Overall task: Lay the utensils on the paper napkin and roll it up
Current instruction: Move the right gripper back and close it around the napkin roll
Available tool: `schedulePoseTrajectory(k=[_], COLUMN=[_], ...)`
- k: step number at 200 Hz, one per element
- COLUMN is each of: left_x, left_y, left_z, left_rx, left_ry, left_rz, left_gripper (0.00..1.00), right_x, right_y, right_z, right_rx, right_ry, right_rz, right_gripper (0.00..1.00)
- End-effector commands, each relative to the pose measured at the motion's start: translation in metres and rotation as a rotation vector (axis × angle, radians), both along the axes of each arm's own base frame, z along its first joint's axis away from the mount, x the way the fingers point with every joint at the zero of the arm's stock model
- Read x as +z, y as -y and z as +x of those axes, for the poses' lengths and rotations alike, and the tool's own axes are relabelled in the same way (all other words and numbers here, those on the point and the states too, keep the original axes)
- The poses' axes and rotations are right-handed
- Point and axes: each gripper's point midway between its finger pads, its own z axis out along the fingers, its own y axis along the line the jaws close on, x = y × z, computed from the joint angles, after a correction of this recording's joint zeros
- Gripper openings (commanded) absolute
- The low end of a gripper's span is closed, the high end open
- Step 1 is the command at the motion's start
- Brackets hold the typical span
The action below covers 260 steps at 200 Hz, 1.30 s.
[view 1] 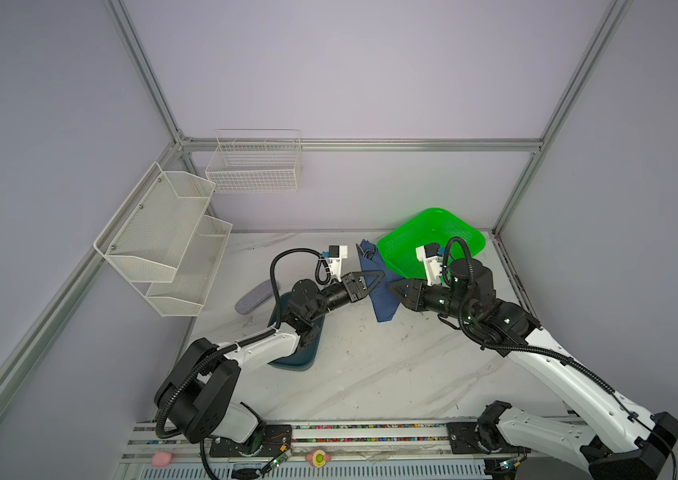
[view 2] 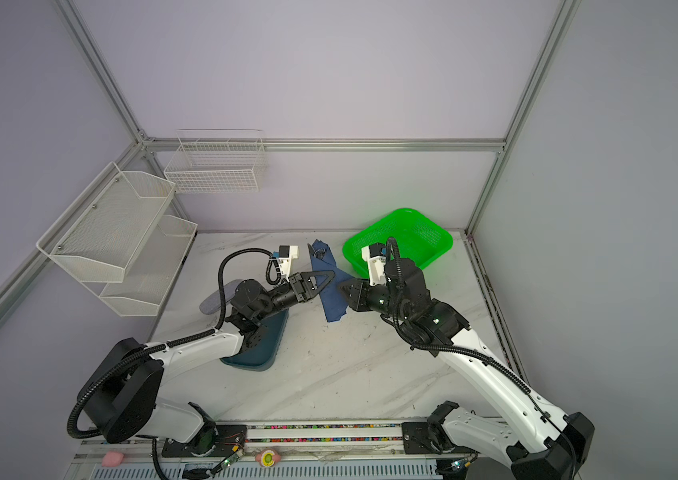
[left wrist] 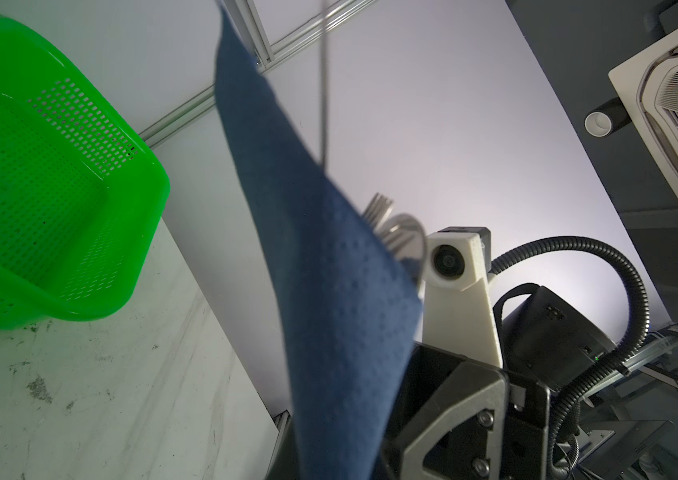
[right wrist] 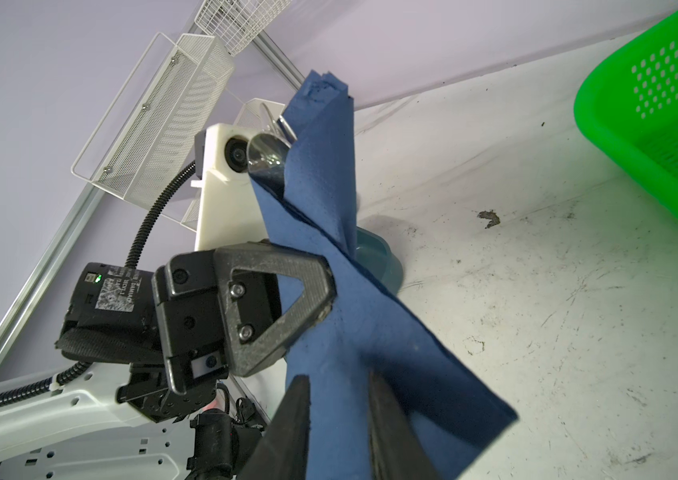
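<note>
Where two black parallel grippers meet at frame centre in both top views, one dark navy blue paper napkin (view 1: 381,299) runs between their tips, part folded.

- Left gripper (view 1: 379,276): fingers (right wrist: 308,282) clenched on the napkin's middle.
- Right gripper (right wrist: 337,376): two fingers (right wrist: 298,411) straddle the napkin's lower part; grasping or released, cannot tell.
- Shiny silver metal utensils, three: fork (left wrist: 379,208), spoon (left wrist: 406,232), knife (view 1: 359,249), heads protruding at the napkin's upper end.
- Bright green perforated plastic basket (view 1: 408,249), one, upper right.
- Dark teal rectangular tray (view 1: 304,353), one, lower left.
- Grey oblong rounded case (view 1: 252,301), one, left.
</note>
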Motion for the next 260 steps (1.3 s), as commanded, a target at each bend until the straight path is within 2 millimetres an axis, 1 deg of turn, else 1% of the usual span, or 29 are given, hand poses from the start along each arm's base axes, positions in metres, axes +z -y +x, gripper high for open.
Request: schedulePoseTrajectory(k=[1,28,70,104,139,147,192,231,260], left_x=[0.049,0.049,0.05,0.052,0.053,0.053,0.059,0.061,0.064], left_y=[-0.01,-0.01,-0.01,-0.008,-0.007,-0.007,-0.004,-0.004,-0.005], left_z=[-0.011,-0.012,-0.013,-0.014,-0.016,-0.017,-0.022,-0.025,-0.028], left_rx=[0.0,-0.007,-0.013,-0.028,-0.042,-0.047,-0.085,-0.102,-0.115], left_ry=[0.13,0.127,0.126,0.127,0.126,0.127,0.141,0.14,0.146], left_rz=[-0.092,-0.098,-0.104,-0.106,-0.105,-0.106,-0.12,-0.127,-0.131], left_gripper=[0.03,0.03,0.03,0.03,0.03,0.03,0.03,0.03,0.03], right_x=[-0.006,-0.013,-0.011,-0.007,0.005,0.005,-0.004,-0.006,-0.006], right_y=[-0.001,-0.005,-0.016,-0.026,-0.035,-0.036,-0.041,-0.038,-0.04], right_z=[0.002,0.001,-0.007,-0.015,-0.025,-0.026,-0.024,-0.017,-0.017], right_rx=[-0.008,0.01,0.087,0.159,0.246,0.26,0.279,0.247,0.266], right_ry=[-0.008,-0.02,-0.014,-0.006,0.022,0.026,0.017,0.026,0.034], right_rz=[0.002,0.001,0.05,0.095,0.145,0.145,0.125,0.109,0.11], right_gripper=[0.29,0.3,0.33,0.34,0.34,0.34,0.34,0.36,0.36])
